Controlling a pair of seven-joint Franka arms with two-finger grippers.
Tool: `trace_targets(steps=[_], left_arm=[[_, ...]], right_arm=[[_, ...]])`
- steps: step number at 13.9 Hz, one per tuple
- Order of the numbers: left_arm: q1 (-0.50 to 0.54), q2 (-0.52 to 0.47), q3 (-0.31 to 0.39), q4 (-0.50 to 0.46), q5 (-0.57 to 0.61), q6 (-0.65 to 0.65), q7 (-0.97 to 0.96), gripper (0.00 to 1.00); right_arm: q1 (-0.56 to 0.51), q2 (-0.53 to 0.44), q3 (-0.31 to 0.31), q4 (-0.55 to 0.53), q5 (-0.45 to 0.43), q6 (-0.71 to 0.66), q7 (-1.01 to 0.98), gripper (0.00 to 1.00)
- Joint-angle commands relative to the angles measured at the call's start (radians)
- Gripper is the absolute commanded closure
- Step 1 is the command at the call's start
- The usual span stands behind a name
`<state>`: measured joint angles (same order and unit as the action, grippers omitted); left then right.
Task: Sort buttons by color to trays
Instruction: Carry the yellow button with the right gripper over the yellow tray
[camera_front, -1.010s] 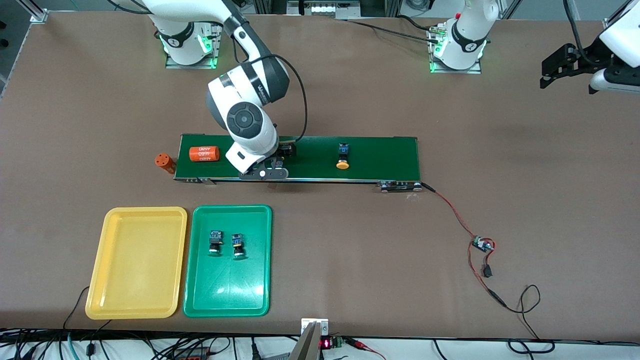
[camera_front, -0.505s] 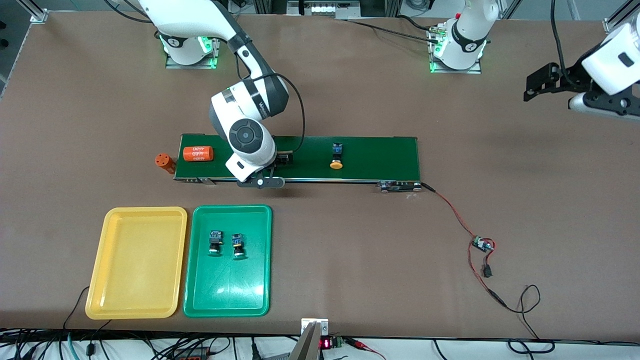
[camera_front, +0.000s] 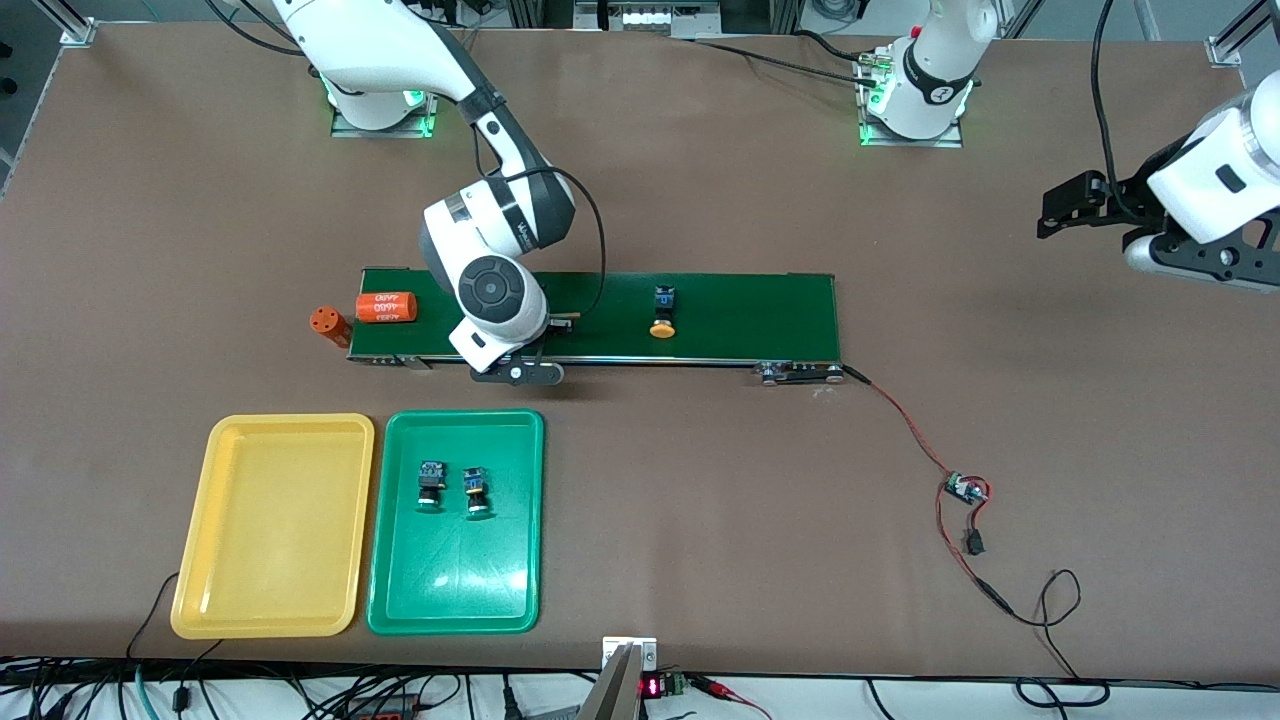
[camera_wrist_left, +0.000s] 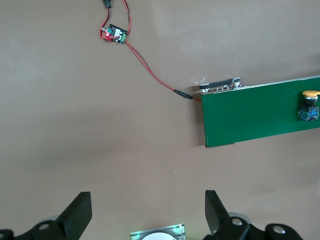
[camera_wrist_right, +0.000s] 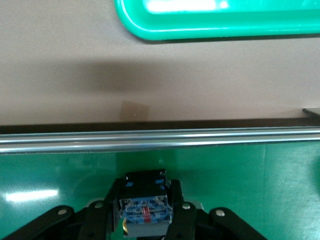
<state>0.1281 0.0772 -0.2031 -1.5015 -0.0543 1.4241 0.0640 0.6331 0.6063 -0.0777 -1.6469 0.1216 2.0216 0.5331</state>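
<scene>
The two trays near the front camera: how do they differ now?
The green tray holds two buttons lying side by side; the yellow tray holds none. The green tray lies nearer the left arm's end of the table, the yellow tray beside it. Both are shallow rectangles with rounded corners, apparently equal in size.

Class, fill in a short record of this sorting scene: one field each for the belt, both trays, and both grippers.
conveyor belt: carries one yellow-capped button and an orange cylinder
green tray: holds two green-capped buttons
yellow tray: holds nothing
right gripper: over the belt, closed on a button
left gripper: open, waiting over bare table near the left arm's end
</scene>
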Motion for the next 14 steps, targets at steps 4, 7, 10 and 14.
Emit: trace_targets(steps=[4, 7, 10, 14], left_arm=[[0.005, 0.012, -0.005, 0.037, 0.024, -0.010, 0.002, 0.00], [0.008, 0.012, -0.005, 0.037, 0.024, -0.010, 0.004, 0.00], [0.013, 0.012, -0.004, 0.037, 0.024, -0.010, 0.004, 0.00], [0.013, 0.012, -0.002, 0.037, 0.051, -0.010, 0.008, 0.00]], right_arm=[[-0.127, -0.031, -0.016, 0.120, 0.007, -0.047, 0.014, 0.68], [-0.165, -0.002, -0.100, 0.205, -0.017, -0.072, 0.005, 0.68], [-0.211, 0.075, -0.154, 0.249, -0.098, 0.026, -0.060, 0.68], [-0.349, 0.176, -0.154, 0.252, -0.100, 0.205, -0.394, 0.71]])
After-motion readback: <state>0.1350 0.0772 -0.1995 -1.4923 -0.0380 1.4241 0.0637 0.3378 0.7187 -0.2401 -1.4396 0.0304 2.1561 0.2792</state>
